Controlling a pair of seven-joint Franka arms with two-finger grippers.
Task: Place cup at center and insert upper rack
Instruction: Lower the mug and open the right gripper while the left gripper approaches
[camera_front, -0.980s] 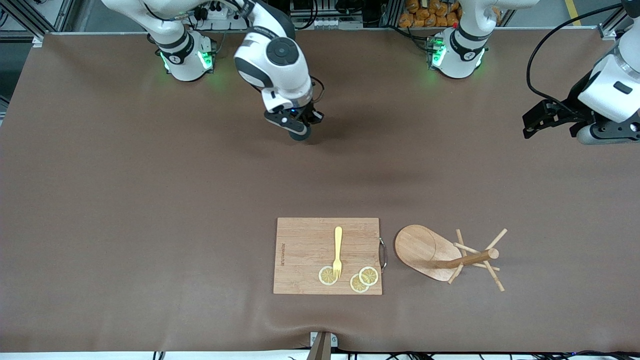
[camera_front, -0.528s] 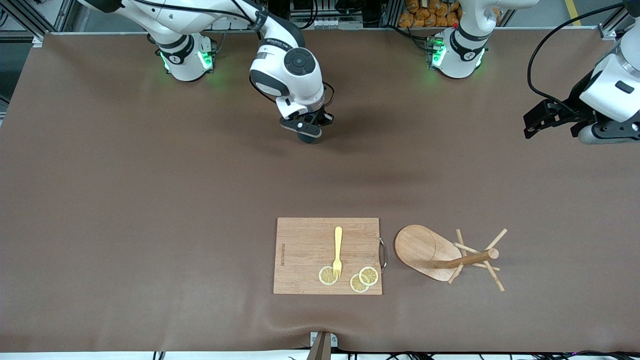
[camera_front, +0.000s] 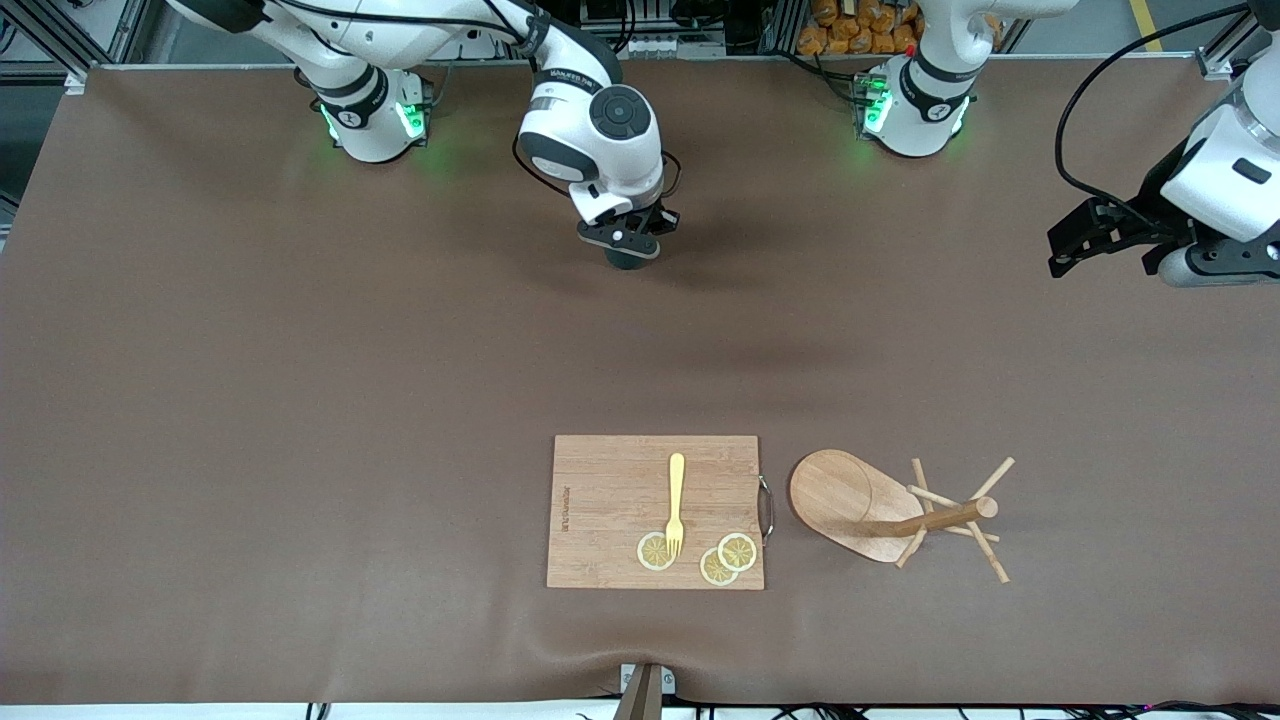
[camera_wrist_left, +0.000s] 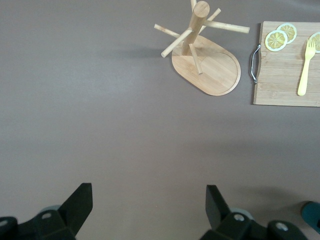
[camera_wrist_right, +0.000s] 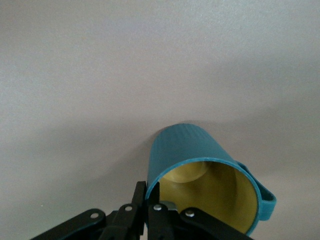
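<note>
My right gripper (camera_front: 628, 252) has its jaws clenched on the cup (camera_wrist_right: 205, 175) rim, over the surface near the bases. The left gripper (camera_wrist_left: 145, 205), jaws released, waits; the rack (camera_front: 885, 505) stands nearer to it.

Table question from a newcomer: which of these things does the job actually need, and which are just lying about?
Needed:
- cup, gripped at its rim by the right gripper
- rack, standing beside the board
- left gripper, open, waiting over bare table

Lying about:
- board
- fork on the board
- lemon slices on the board
</note>
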